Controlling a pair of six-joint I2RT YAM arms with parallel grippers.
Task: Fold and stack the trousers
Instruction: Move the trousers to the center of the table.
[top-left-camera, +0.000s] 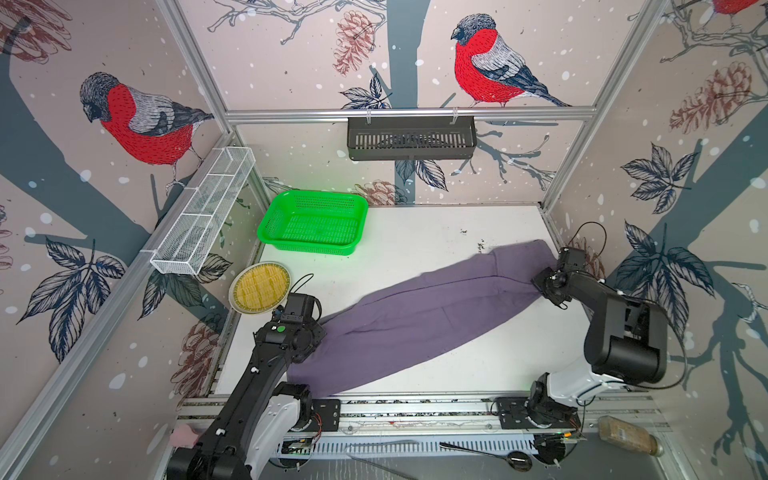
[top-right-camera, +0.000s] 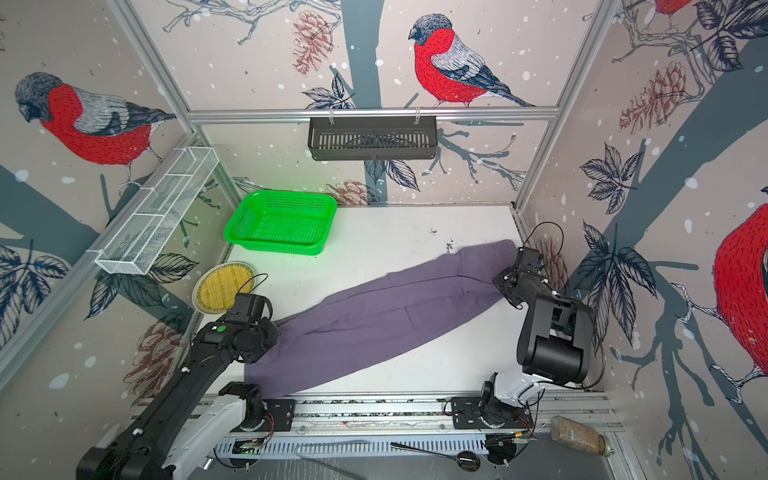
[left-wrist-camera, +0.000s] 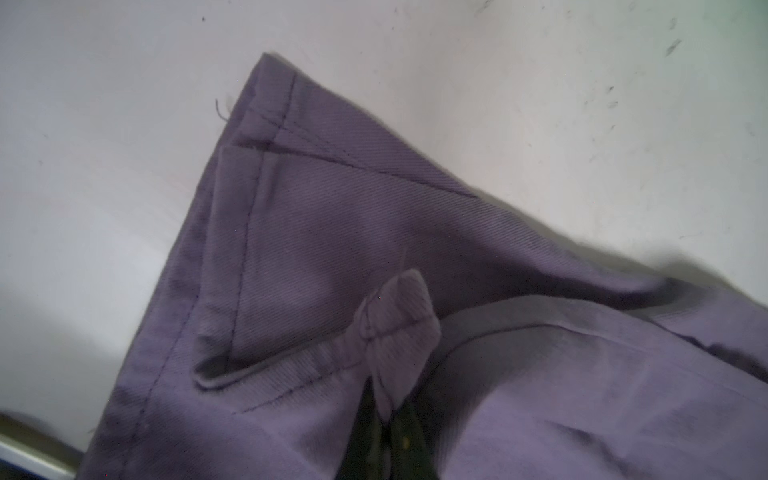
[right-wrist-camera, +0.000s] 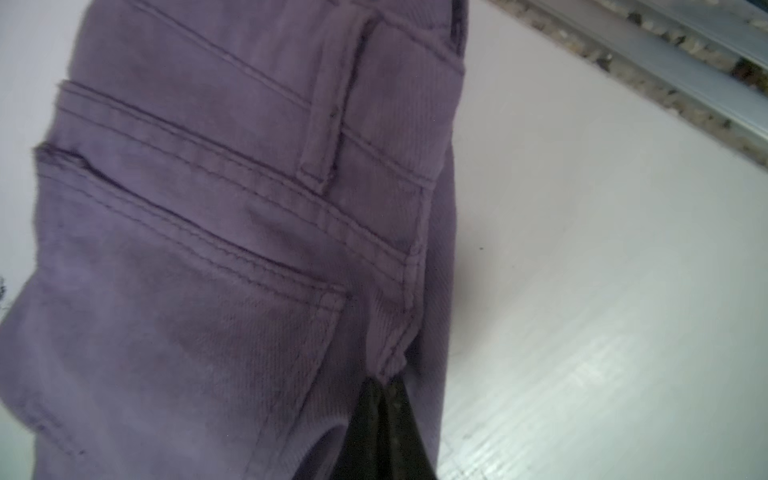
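The dusty purple twill trousers (top-left-camera: 424, 320) lie legs together, stretched diagonally across the white worktop (top-left-camera: 415, 245), with the hems near left and the stitched pocket and waistband far right. The left claw (left-wrist-camera: 388, 415), on a folded arm with its elbow raised, is clenched on a hem fold. The right claw (right-wrist-camera: 384, 386), its arm elbow-up, pinches the seam beside the back pocket.

trousers (top-left-camera: 419, 316) lie across the table (top-left-camera: 415, 241) — basket (top-left-camera: 307, 248) behind, plate (top-left-camera: 233, 296) left.
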